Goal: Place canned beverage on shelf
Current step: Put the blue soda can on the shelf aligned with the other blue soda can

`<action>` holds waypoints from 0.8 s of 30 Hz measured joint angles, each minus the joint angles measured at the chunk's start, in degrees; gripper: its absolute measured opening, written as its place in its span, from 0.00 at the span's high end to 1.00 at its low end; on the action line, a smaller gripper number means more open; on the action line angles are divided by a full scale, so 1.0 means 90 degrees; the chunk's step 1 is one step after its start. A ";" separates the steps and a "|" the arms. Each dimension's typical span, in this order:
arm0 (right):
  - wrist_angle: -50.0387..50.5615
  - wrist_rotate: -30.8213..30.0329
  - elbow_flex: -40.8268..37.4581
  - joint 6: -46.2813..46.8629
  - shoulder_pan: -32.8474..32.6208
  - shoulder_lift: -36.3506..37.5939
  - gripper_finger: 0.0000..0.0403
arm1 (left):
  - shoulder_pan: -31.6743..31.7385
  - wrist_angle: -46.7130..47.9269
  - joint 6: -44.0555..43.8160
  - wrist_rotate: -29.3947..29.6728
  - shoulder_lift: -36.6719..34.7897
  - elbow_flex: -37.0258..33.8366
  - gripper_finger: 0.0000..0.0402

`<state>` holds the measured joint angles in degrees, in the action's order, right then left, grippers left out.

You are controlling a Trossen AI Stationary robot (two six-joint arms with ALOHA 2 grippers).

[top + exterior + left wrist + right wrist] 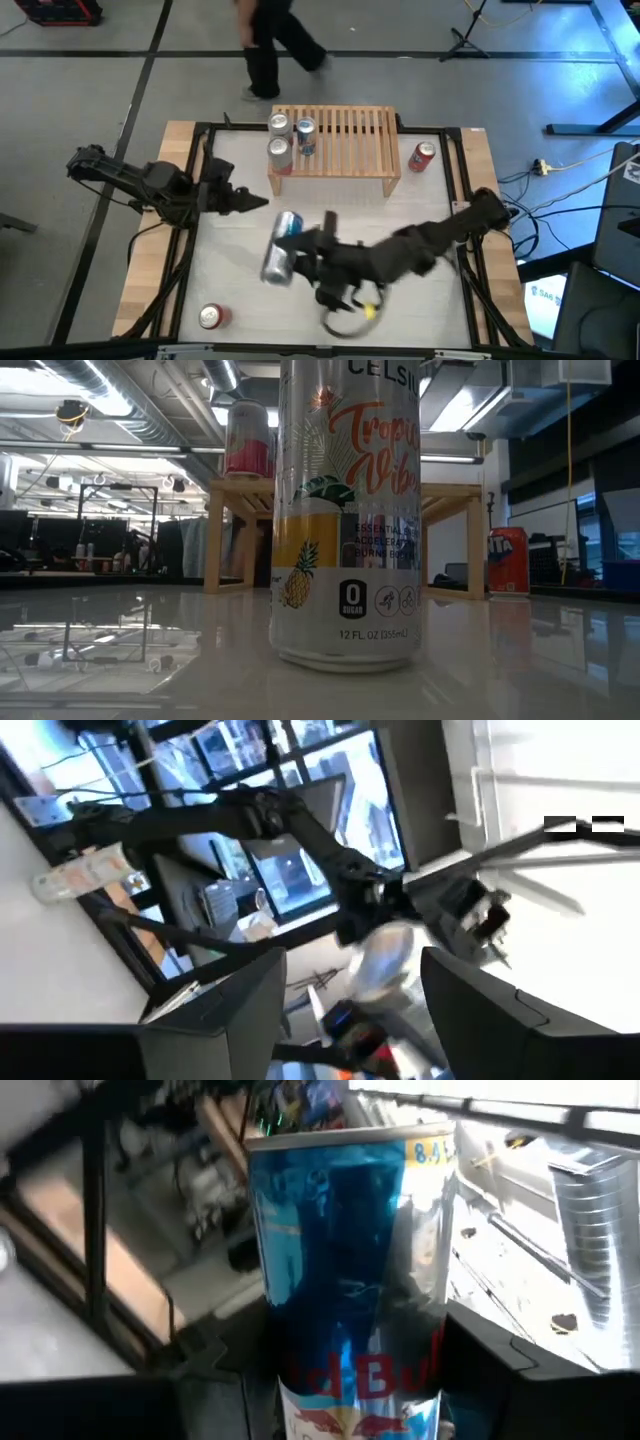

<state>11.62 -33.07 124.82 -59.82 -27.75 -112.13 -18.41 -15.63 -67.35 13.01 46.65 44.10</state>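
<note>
Starting at the left of the tabletop, we see the left arm reaching in from the edge, its left gripper high over the surface with its two fingers spread apart and nothing between them. Near the front left corner a red can stands upright. Toward the middle, the right gripper pinches a blue and silver can, which is tilted over, its silver end pointing to the front; from the right wrist view we see the blue can standing up between the dark fingers. Behind it stands the shelf, a low rack of light wood slats at the back of the tabletop, with three cans grouped on its left end. A second red can stands on the tabletop just right of the shelf. In the low view a tall pineapple-print can stands close before the camera. Beyond the tabletop a person in dark clothes is on the floor behind the shelf.
</note>
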 joint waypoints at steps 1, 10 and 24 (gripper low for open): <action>0.0070 -0.0042 0.0129 0.0122 -0.0052 0.0011 0.52 | -0.0008 0.0040 0.0100 0.0000 -0.0046 -0.0017 0.44; 0.0961 -0.1403 0.0976 0.1494 -0.0075 0.0115 0.51 | -0.0123 -0.0007 0.1258 0.0059 -0.0379 -0.0012 0.44; 0.4953 -0.2076 0.1056 0.6496 0.0361 0.0865 0.51 | -0.0163 0.0568 0.2015 0.0571 -0.0369 -0.0012 0.43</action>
<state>56.19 -51.75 134.32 -1.36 -24.51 -104.34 -19.88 -10.52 -49.21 18.15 43.33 43.99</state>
